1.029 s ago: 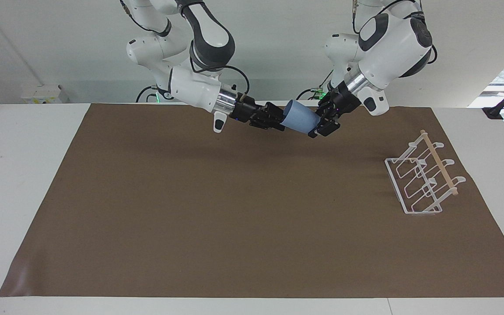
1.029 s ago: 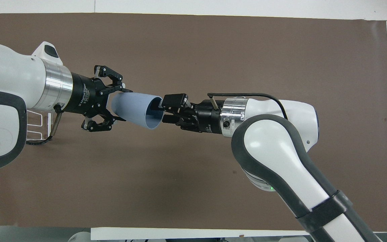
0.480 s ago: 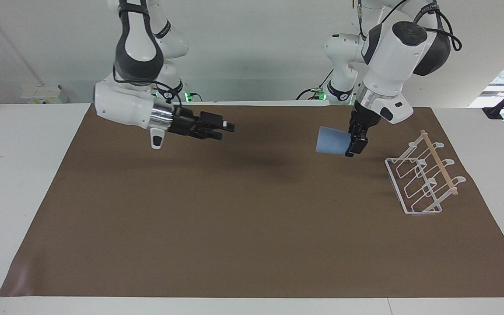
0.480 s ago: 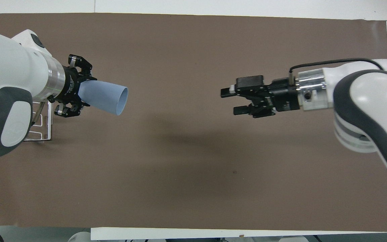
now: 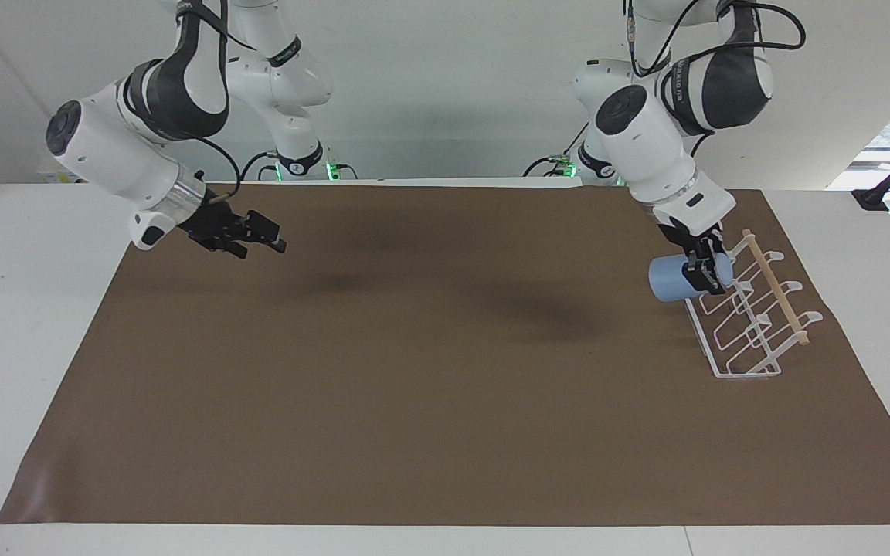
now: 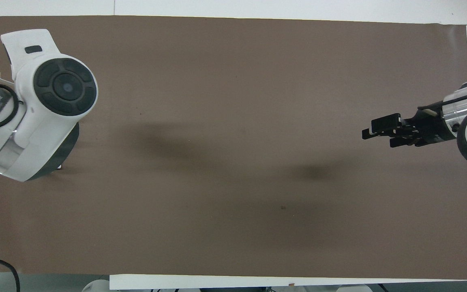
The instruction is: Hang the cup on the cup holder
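the right gripper [image 5: 263, 235] hovers over the brown mat [image 5: 414, 371] toward the right arm's end of the table, holding nothing, fingers wide open. the left gripper [image 5: 704, 270] pinches the cup [image 5: 673, 279], held on its side just at the cup holder [image 5: 746, 316] – contact between them cannot be told. from overhead the left arm hides cup, gripper and nearly all of the rack; its band reads "wanjeed", partly cut off

In the overhead view, the left arm [image 6: 43, 109] hides the cup and cup holder.
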Available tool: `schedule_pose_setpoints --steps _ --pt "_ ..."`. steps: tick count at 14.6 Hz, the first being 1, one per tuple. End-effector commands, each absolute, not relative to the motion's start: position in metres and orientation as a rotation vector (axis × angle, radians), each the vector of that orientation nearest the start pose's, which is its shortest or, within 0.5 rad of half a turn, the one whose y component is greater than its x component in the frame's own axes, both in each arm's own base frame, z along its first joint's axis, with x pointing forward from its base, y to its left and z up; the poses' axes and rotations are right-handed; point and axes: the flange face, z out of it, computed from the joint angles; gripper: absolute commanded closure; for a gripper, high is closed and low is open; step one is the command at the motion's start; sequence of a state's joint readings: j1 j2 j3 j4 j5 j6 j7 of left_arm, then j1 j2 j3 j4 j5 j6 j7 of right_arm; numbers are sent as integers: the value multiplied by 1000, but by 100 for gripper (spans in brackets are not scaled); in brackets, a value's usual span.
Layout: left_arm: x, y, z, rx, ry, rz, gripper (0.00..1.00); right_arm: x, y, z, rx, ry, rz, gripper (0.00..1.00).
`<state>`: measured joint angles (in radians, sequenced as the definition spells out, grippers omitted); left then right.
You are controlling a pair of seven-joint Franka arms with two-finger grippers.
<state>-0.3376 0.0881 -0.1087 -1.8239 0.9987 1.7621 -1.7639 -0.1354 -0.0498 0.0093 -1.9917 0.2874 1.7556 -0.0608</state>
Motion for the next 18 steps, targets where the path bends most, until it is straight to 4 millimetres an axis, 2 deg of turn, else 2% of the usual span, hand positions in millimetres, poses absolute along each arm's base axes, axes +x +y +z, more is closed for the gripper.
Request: schedule_pose_setpoints --steps 1,3,4,6,9,11,13,16,18 --pt "573 -182 489 -1868 -1101 -1196 100 519 -59 496 -2993 157 202 1" --pt "585 -169 468 -1711 -1077 -1297 100 521 -65 519 -3040 146 181 1" --pt "589 -166 462 -1673 -1074 -1323 100 523 -70 541 -3064 145 164 1" --pt "598 -158 437 -1587 -1044 -1355 100 522 -80 581 -3164 130 161 1" --pt "604 -146 409 -1525 -1049 -1379 100 521 -87 614 -3240 125 178 1" --pt "604 -136 402 -1521 -1057 -1367 100 513 -83 627 -3262 123 260 1" --pt "605 -121 395 -1513 -1064 -1347 100 511 -78 631 -3265 112 285 1" --pt "605 -118 392 -1521 -1075 -1345 100 515 -85 637 -3246 127 233 1" --pt "604 -118 389 -1536 -1083 -1331 100 516 -78 644 -3231 105 213 1"
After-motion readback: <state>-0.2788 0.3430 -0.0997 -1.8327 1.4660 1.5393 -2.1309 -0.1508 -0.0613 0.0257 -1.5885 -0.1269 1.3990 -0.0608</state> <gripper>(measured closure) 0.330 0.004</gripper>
